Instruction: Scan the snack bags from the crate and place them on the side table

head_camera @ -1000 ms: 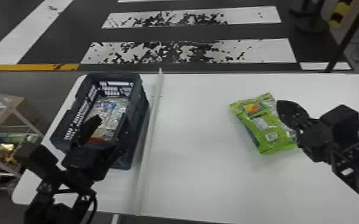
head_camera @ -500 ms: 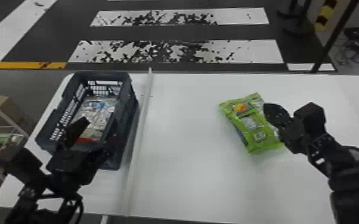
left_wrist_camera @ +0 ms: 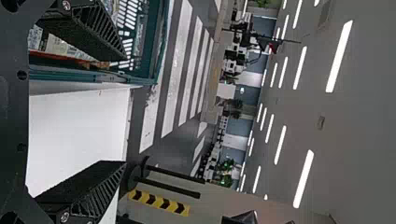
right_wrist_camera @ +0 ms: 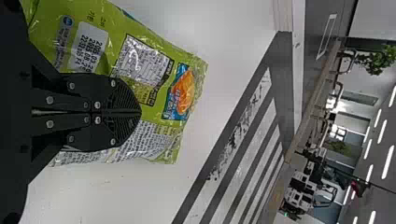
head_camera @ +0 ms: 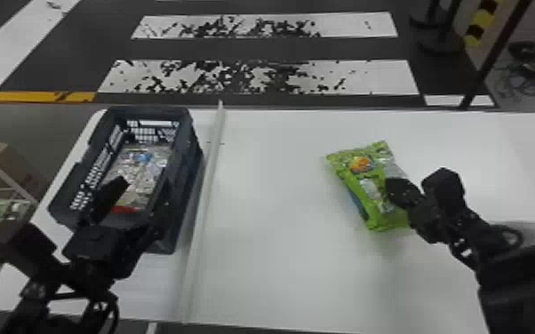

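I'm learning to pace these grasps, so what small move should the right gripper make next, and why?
Probably keep the right gripper shut and slide the bag a little: its fingers are together over the green snack bag, with no packaging visible between them, so it doesn't look ready to pinch.

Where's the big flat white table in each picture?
Head view: the flat white table lies under the dark plastic crate and shiny green snack bag.
Left wrist view: beside the crate, between the black left gripper's fingers.
Right wrist view: around the bag.
Shared landmark: white stripes on dark floor.
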